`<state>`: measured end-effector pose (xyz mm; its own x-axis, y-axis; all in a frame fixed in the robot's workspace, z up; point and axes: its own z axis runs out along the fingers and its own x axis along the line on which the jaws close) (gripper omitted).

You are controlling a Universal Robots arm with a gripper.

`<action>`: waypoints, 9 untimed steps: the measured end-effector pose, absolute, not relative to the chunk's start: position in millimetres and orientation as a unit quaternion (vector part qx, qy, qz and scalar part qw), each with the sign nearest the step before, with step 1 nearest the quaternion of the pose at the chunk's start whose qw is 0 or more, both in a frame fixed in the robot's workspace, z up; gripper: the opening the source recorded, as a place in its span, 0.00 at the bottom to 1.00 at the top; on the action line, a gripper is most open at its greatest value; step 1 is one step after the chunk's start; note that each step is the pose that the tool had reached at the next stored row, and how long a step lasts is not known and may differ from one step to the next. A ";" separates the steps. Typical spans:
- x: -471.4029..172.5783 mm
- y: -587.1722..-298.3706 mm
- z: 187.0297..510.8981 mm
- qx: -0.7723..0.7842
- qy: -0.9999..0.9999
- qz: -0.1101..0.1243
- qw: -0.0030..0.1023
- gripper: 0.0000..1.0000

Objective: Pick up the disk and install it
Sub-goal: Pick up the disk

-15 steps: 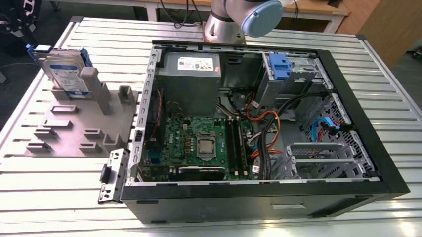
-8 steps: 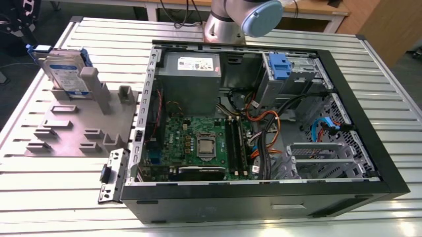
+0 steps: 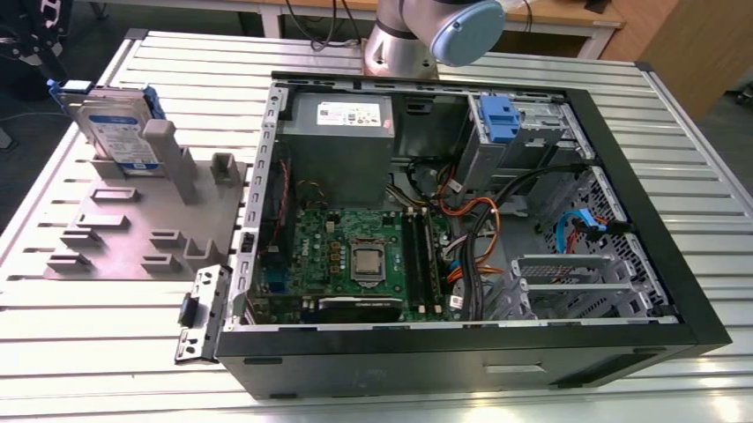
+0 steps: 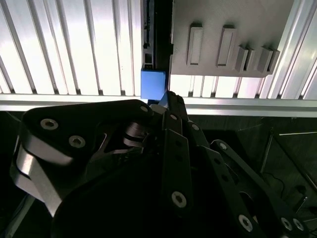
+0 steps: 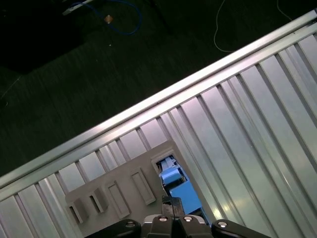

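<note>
disk | silver-grey w/ blue bracket | upright | in grey rack

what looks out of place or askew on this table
Nothing spilled or broken. The disk stands on edge in the grey holder beside the open computer case, seeming to lean. A small grey metal strip sits skewed on the table at the case's corner, on the exterior view's left.

This looks like a robotics lab or test workshop. A ribbed aluminium-profile bench carries an opened desktop computer case with its motherboard exposed, beside a grey slotted fixture plate. A robot arm rises at the bench's far edge. Wooden furniture stands behind, and loose cables lie on the dark floor.
</note>
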<state>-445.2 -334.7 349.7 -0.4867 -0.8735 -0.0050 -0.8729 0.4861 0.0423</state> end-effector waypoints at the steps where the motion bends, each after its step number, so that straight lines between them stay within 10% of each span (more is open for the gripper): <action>1: -445.2 -334.6 349.7 0.507 -0.862 -0.020 0.009 0.11; 9: -445.2 -334.7 349.7 0.512 -0.859 -0.019 0.009 0.11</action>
